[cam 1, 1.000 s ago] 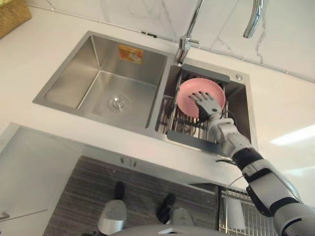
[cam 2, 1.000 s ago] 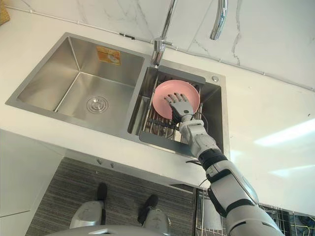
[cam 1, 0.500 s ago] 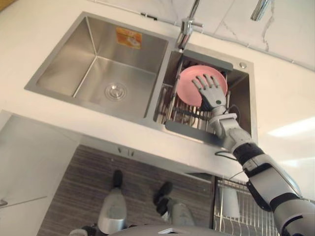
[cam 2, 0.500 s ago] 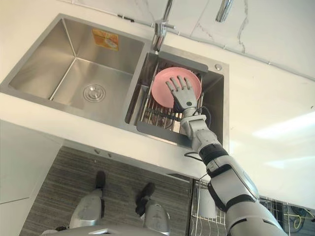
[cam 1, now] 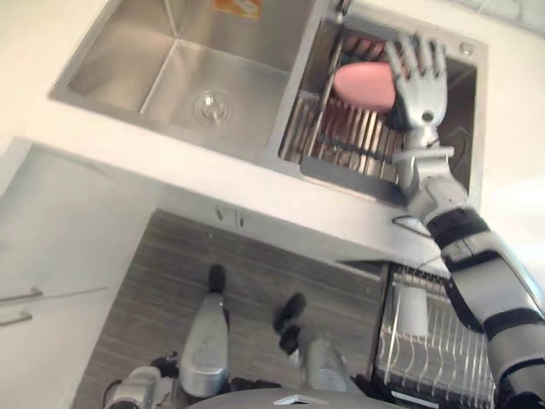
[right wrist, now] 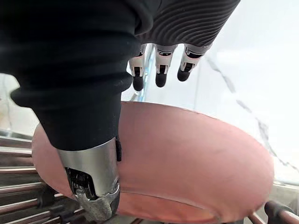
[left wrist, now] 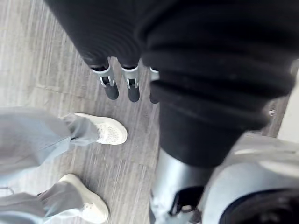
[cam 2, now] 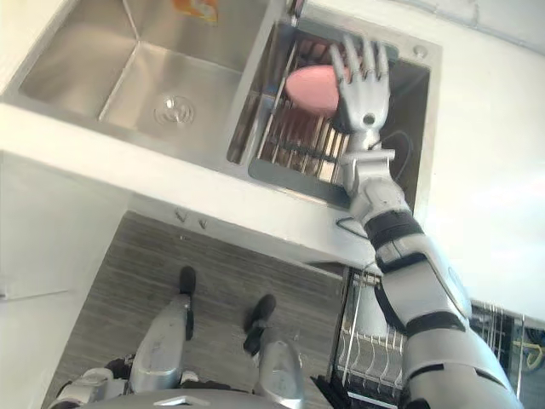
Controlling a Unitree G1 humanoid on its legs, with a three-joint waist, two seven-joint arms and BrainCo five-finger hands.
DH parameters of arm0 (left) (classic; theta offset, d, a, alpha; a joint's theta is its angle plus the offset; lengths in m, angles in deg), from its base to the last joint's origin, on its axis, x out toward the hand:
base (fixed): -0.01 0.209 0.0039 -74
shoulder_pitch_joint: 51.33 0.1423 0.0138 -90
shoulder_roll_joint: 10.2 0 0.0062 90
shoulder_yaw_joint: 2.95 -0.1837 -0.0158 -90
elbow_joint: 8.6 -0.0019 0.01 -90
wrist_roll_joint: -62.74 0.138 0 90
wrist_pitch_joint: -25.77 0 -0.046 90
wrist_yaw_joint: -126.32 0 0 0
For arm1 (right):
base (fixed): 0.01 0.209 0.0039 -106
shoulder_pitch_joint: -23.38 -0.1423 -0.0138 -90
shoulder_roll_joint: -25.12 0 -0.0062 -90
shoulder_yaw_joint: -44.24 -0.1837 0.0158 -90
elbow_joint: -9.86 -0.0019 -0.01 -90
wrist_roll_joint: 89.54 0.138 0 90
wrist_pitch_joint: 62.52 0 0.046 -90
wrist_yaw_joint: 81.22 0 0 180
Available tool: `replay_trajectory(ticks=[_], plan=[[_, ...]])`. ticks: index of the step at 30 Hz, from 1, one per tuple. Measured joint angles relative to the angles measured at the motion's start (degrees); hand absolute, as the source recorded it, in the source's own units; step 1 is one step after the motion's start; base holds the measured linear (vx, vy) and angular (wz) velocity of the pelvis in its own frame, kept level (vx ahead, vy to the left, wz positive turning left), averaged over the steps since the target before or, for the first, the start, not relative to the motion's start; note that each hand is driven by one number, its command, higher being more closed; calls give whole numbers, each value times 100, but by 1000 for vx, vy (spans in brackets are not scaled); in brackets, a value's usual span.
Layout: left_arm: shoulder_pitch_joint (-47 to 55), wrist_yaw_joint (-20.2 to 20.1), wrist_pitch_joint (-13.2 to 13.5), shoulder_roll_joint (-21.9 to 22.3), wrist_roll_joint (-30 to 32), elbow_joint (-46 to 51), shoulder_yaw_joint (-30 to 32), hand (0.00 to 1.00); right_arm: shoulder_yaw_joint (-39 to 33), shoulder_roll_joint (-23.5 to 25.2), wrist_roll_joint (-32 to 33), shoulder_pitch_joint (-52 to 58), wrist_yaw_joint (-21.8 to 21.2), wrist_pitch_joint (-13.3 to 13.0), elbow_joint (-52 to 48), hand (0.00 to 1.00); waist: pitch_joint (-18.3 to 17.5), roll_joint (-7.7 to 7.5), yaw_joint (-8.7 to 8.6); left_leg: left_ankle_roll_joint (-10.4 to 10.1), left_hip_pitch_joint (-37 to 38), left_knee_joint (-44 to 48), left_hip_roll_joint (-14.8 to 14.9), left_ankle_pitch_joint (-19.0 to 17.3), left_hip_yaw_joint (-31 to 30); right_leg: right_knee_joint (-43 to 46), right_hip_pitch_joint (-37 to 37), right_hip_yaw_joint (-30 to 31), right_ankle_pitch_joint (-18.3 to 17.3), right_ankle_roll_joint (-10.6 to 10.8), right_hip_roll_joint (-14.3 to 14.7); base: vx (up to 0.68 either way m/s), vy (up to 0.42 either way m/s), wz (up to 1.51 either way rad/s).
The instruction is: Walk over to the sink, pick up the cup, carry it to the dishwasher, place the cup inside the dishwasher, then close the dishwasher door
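A pink bowl-shaped dish (cam 1: 362, 85) leans in the wire rack (cam 1: 341, 141) of the sink's right basin. My right hand (cam 1: 419, 81) hovers right over its right side, fingers (right wrist: 159, 74) straight and reaching past its far rim. In the right wrist view the thumb (right wrist: 91, 186) hangs beside the near edge of the pink dish (right wrist: 187, 158) and is not curled round it. I cannot tell whether the palm touches the dish. My left hand (left wrist: 111, 88) hangs down over the floor, fingers relaxed and holding nothing.
The steel left basin (cam 1: 170, 77) with its drain lies beside the rack. The white counter edge (cam 1: 213, 183) runs below the sink. A pulled-out dishwasher rack (cam 1: 426, 349) shows at lower right. A person's legs and white shoes (left wrist: 105, 130) stand on the grey floor.
The camera has tipped down, so the sink sits higher in view. My right hand has risen over the right side of the pink dish, fingers now past its far rim.
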Motion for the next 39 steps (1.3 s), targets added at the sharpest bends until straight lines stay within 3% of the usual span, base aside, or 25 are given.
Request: replay_trajectory(ticks=[10,11,16,19,26,33,39], plan=[[38,2,31,-7,2,53,3,0,4,27,380,5,-87,158,108,0,-3,-5,66,17,188,-325,22,278,14,71,37,-33,57,-25,2,4,-23,2],[38,1,32,-7,2,58,2,0,5,53,431,5,-176,150,140,100,-3,-5,65,16,214,-325,23,278,36,67,61,-31,57,-25,4,27,-31,-2],[36,0,34,-10,1,62,0,0,36,127,932,-46,-1110,248,419,100,-23,-10,70,17,261,-325,21,275,63,23,132,-34,63,-24,10,0,0,0],[36,0,39,-16,1,65,-4,0,75,128,1263,-54,-1259,222,610,100,-24,-11,73,12,317,-326,19,265,8,-17,234,-101,69,-24,15,-4,-22,6],[45,2,44,-24,1,61,-18,0,79,128,1428,-56,-1172,57,760,100,-185,-16,110,-27,238,-328,36,237,-30,-204,242,-115,143,-11,91,-3,-18,1],[54,31,54,-23,7,67,-15,0,78,130,1213,-56,-1059,-329,697,100,-209,-21,113,-22,329,-329,35,242,-16,-471,440,-117,299,-23,154,7,-23,0],[121,125,35,-22,24,77,6,0,46,135,976,-54,-702,-765,-353,100,-382,-58,62,-26,507,-332,82,211,111,-820,702,-65,437,-34,273,31,-33,-9]])
